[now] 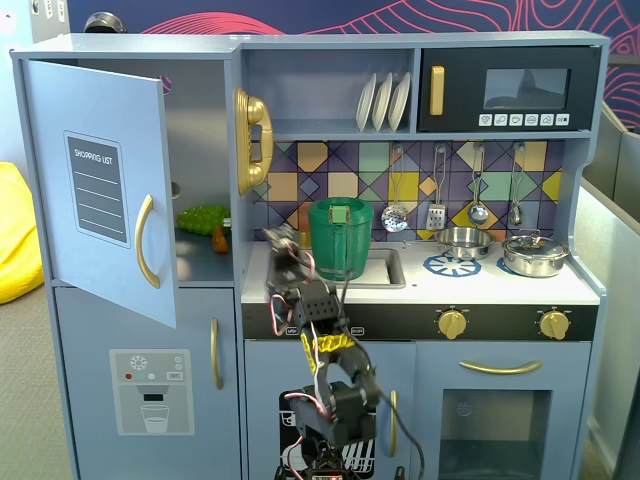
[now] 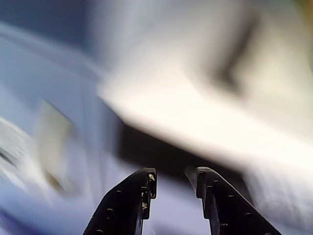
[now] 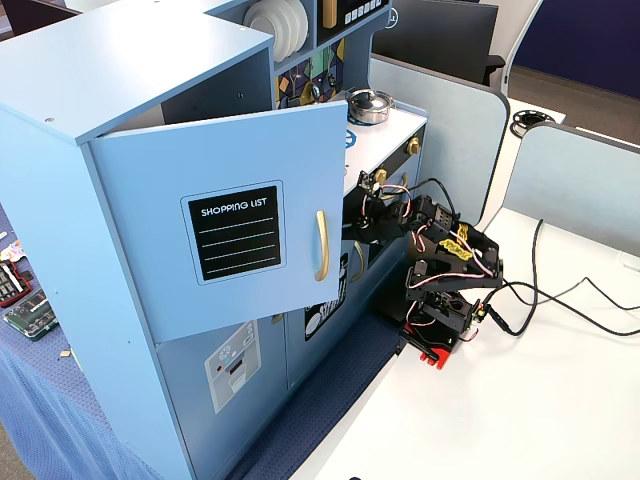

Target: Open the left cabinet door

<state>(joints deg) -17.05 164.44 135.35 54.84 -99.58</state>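
Gripper (image 2: 172, 185) jaws are standing apart near the counter's (image 1: 480, 285) left edge; left cabinet door (image 1: 100, 190) is hanging open, task seemingly done.

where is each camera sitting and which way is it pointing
Fixed view, front: faces the toy kitchen head on; the shopping list door stands swung open, the arm folded low at centre.
Fixed view, side: sits high off the fridge end, looking down along the front at the same door, the arm and the white table.
Wrist view: rides behind the gripper, fingers apart, holding nothing; the background is motion-blurred.
Shared: both fixed views show the open door and the arm.
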